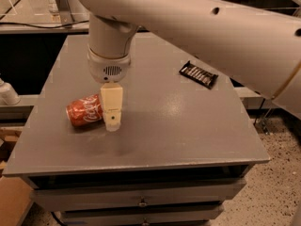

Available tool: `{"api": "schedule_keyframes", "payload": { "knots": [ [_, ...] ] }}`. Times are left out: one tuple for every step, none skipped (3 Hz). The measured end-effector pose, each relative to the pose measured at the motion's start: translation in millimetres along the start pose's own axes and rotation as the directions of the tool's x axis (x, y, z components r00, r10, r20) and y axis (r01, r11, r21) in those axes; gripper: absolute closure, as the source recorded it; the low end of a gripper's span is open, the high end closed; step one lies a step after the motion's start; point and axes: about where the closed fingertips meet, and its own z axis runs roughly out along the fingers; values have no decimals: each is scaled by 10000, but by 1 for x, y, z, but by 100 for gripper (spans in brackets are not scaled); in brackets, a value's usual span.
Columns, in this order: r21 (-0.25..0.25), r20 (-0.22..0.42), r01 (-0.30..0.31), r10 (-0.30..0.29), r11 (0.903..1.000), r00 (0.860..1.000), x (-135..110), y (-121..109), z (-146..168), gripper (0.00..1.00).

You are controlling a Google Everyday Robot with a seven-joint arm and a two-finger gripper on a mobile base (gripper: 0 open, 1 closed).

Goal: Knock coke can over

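Beside the gripper (113,121), on the side toward the left edge of the view, we see the coke can (84,112) lying flat on its side on the grey table (183,121), its white script facing up. The can's near end disappears behind the gripper, and we cannot tell whether the two touch. The gripper points straight down over the tabletop, hanging from a round white wrist (109,62) directly above it. We see it only as one cream slab, so we cannot tell how wide it stands. Farther off, to the gripper's other side and toward the table's back, lies a dark ribbed packet (198,74), well apart from the can. The thick white arm (197,18) crosses overhead. Below the gripper, under the tabletop's front edge, we see grey drawers (141,196).
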Motion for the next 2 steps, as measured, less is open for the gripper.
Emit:
{"api": "schedule_keyframes", "payload": {
  "knots": [
    [902, 755, -240, 172, 9956, 9970, 9, 5, -45, 0],
    [2088, 1611, -615, 277, 9760, 9865, 22, 17, -100, 0]
  ]
}}
